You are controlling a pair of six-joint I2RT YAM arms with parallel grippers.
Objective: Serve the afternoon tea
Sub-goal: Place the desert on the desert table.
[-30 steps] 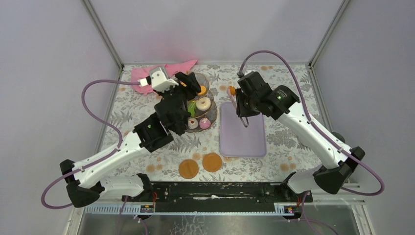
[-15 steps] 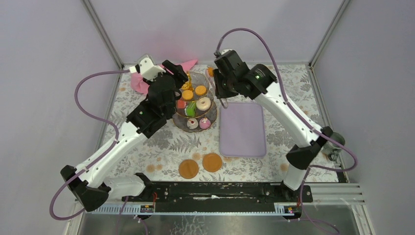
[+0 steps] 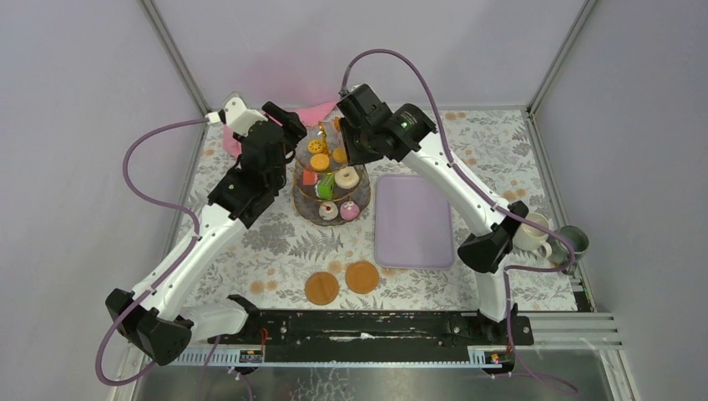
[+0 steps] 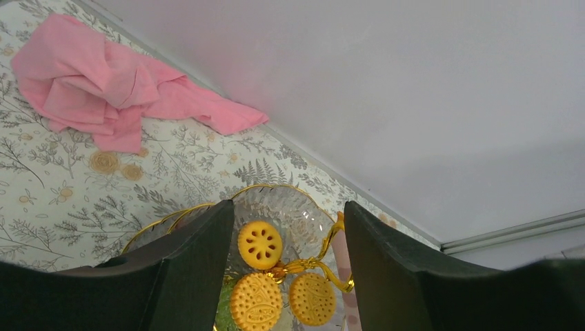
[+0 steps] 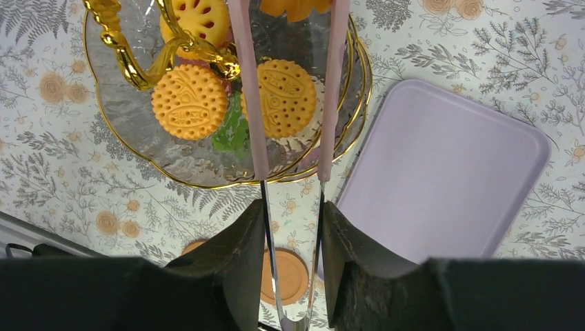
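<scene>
Evidently to lay an orange biscuit (image 5: 296, 7) on the top tier of the glass stand (image 5: 131, 127), at the table's (image 3: 275, 238) far middle, the right gripper (image 5: 292, 214) clamps narrowly on pink tongs (image 5: 250, 103) pinching it, while the left gripper (image 4: 286, 221) hovers wide, empty.

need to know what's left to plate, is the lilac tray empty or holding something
Empty: the lilac tray shows a bare surface in the top view, and the pink tongs are in the right claw.
</scene>
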